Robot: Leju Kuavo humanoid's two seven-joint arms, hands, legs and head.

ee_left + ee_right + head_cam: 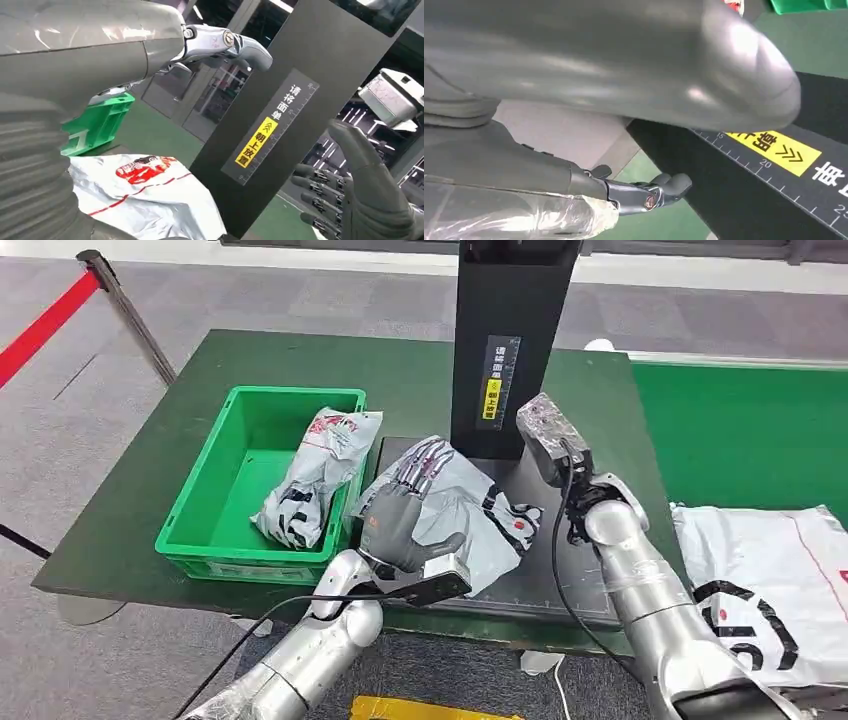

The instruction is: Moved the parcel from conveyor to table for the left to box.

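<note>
Head view: the left robot hand (405,518) hovers w/ fingers spread wide over a grey-and-white parcel (470,515) lying on the dark scan plate (560,570) at the middle of the green-topped bench (140,490); whether palm and bag touch cannot be told. The parcel sits just right of the green box (215,525), its left edge near the box's rim, and just in front of the black upright post (510,340) w/ its yellow label (492,398). A second parcel (315,475) already lies inside the box, its top leaning over the right wall. The right robot hand (545,435) is raised beside the post, to the right of the parcel, well above the plate; it holds nothing, fingers apart in the left wrist view. In that view the right robot hand (350,200) shows thumb and dark fingers open, w/ the post's label (257,142) ahead, the parcel (145,195) w/ red print below and the box (97,125) beyond. Right wrist view: thick grey thumb (744,95) close up, a ruler scale and yellow label (774,147) on the post. On the green conveyor (740,430) at right lies a large white bag (770,570) w/ black and red print. A red barrier strap (45,325) crosses the floor at far left.
</note>
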